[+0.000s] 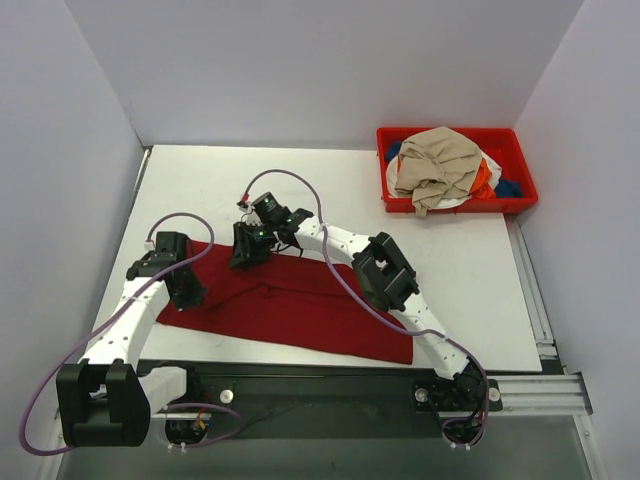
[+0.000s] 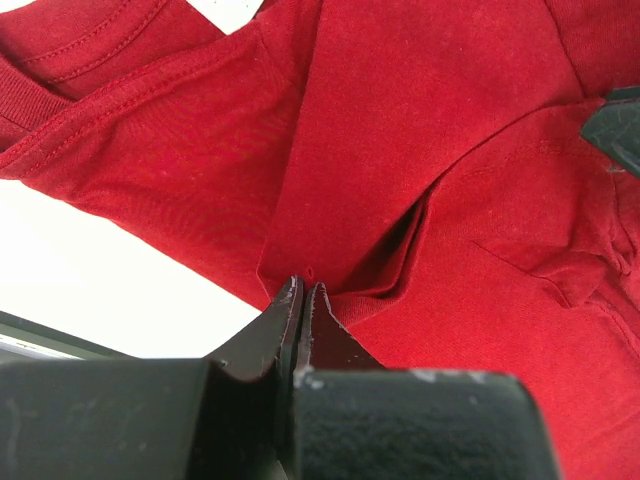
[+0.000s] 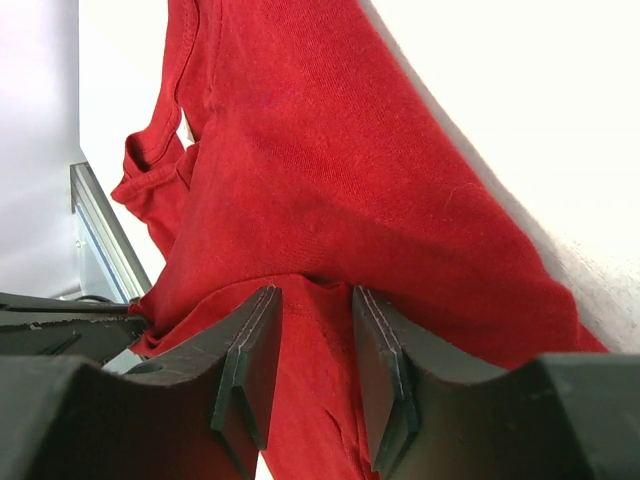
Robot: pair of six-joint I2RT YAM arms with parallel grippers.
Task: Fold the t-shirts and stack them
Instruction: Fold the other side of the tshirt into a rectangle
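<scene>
Left gripper (image 2: 303,300) was pressed together, its two dark fingers pinching a small raised fold of the dark red t-shirt (image 1: 290,305); creases ran away from that pinch toward 1 o'clock in the left wrist view. From above, this gripper sat at the shirt's 9 o'clock edge. Right gripper (image 3: 312,295) had its fingers spread, straddling a low ridge of the same shirt that rose between them. I could not tell whether the pads were actually pressing the cloth. From above, it sat at the shirt's far edge, at about 11 o'clock, so the two grippers were near each other on the left half of the garment. The shirt lay mostly flat on the white table (image 1: 450,270), toward 7 o'clock from the table's middle, its long side running from 10 o'clock to 4 o'clock. Well apart from it, in the 1 o'clock corner, the red bin (image 1: 520,150) held a tan t-shirt (image 1: 435,165) heaped over orange, white and blue cloth (image 1: 484,182).
</scene>
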